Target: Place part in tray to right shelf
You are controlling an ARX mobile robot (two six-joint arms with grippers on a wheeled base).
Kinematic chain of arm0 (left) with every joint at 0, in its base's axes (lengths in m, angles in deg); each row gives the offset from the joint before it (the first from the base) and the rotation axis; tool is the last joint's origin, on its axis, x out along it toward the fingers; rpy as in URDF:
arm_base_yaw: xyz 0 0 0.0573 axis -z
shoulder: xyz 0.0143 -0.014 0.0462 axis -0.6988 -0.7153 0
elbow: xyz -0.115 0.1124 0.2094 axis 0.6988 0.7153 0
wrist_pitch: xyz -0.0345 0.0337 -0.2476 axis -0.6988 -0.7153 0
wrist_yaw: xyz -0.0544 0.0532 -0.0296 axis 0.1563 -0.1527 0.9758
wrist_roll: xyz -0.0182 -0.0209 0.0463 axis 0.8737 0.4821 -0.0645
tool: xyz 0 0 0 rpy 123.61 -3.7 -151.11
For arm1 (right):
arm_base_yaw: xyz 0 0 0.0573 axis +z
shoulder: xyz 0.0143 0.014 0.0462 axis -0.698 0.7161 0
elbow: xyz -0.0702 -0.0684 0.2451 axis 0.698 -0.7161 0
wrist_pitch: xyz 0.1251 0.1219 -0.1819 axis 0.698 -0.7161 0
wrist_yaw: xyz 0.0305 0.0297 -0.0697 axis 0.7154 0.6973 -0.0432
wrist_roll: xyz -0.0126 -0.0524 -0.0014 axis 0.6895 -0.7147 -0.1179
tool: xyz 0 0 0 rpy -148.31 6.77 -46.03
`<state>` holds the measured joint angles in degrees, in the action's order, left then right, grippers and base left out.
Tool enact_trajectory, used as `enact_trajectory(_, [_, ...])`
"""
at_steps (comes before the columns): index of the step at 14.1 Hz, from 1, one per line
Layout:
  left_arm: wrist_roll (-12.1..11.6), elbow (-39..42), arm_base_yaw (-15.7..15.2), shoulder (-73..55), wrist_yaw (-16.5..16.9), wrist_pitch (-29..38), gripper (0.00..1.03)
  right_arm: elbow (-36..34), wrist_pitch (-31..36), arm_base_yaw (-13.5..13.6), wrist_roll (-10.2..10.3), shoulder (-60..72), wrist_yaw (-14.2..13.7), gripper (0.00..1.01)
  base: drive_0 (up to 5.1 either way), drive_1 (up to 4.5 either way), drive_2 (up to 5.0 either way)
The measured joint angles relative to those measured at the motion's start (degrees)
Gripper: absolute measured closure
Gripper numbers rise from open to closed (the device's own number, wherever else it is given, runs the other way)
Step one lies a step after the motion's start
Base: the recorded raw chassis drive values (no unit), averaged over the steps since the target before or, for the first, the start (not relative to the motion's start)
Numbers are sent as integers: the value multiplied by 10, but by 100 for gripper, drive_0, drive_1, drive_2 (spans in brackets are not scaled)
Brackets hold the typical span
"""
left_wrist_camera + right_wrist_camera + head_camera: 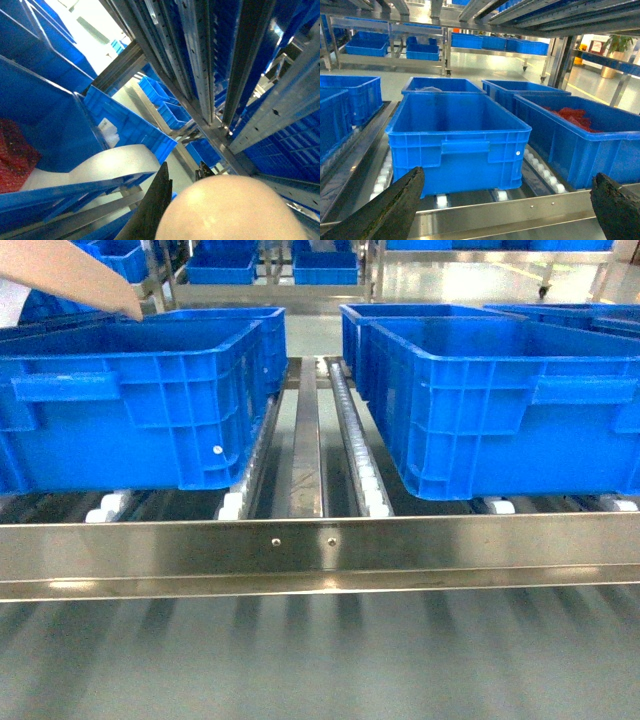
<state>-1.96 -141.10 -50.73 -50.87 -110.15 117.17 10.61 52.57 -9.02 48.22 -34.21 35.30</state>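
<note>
While right fingers (505, 207) spread wide, rt crate (580, 135) holds red stuff; left unclear.

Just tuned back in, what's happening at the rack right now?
Something is most likely being held in the left gripper. The right gripper is open, facing a blue crate on the roller shelf. The left wrist view shows a beige rounded thing close to the camera; the left gripper is nearly closed. A beige thing, most likely the same one, shows over the left crate. No small blue part shows.
</note>
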Motion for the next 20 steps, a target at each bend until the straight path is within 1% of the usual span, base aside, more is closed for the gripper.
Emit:
enact_trajectory(2, [-3,4,5,6,14,-1,91,0,0,0,0,0,0,3,0,0,0])
enact_trajectory(3, [0,37,1,23,27,11,91,0,0,0,0,0,0,3,0,0,0])
enact_trajectory(4, [12,88,-8,58,44,32,91,0,0,0,0,0,0,3,0,0,0])
enact_trajectory(5, [34,166,-17,129,49,33,91,0,0,0,0,0,0,3,0,0,0])
enact_trajectory(6, [56,267,-27,234,50,26,91,0,0,0,0,0,0,3,0,0,0])
enact_trajectory(7, [67,374,-20,355,60,21,91,0,0,0,0,0,0,3,0,0,0])
enact_trajectory(8, [32,503,34,523,2,19,91,0,0,0,0,0,0,3,0,0,0])
enact_trajectory(9, [-33,539,30,659,90,-115,91,1,-65,-24,21,-21,77,12,0,0,0])
enact_trajectory(10, [-167,530,-39,751,243,-254,91,-22,-92,-75,46,-65,165,27,0,0,0])
enact_trajectory(11, [-290,560,-29,807,371,-346,91,-47,-95,-117,59,-96,226,41,0,0,0])
enact_trajectory(12, [-349,605,0,817,452,-371,91,-65,-99,-144,64,-114,271,54,0,0,0])
enact_trajectory(13, [-402,656,62,847,372,-356,91,-99,-107,-205,67,-155,327,84,0,0,0])
enact_trajectory(14, [-406,664,68,868,382,-344,91,-110,-110,-224,67,-171,350,96,0,0,0])
enact_trajectory(15, [-411,673,66,877,373,-338,91,-120,-114,-241,68,-185,364,99,0,0,0])
enact_trajectory(17, [-413,713,63,893,372,-345,91,-136,-121,-272,68,-208,397,99,0,0,0])
enact_trajectory(18, [-413,719,63,899,373,-346,91,-139,-128,-289,69,-217,422,99,0,0,0])
enact_trajectory(19, [-414,724,64,910,373,-341,91,-147,-131,-343,69,-229,468,99,0,0,0])
enact_trajectory(20, [-414,725,64,945,371,-379,91,-147,-180,-358,70,-257,468,99,0,0,0])
